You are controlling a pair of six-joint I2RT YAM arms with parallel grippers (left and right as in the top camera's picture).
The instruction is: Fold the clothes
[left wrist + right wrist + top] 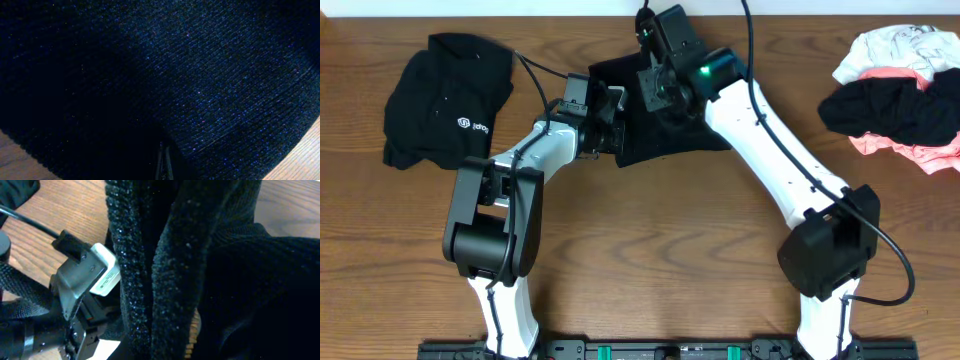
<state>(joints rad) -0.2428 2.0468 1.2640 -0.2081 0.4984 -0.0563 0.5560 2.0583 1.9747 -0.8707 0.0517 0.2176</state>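
We judge one black logo garment (pixel 445 100) folded, the black knit one (pixel 632 135) mid-fold with left fingers (pixel 164 164) and right fingers (pixel 650 98) clamped on it, the right-hand pile (pixel 900 95) untouched.

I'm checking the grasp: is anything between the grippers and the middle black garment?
Nothing visible stands between. The left gripper and right gripper both look shut on the black garment, whose fabric fills both wrist views.

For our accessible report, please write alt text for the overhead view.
The left gripper and right gripper meet at the far middle of the table, both shut on a black garment. A black logo garment lies at the left, and a white, black and pink pile at the right.
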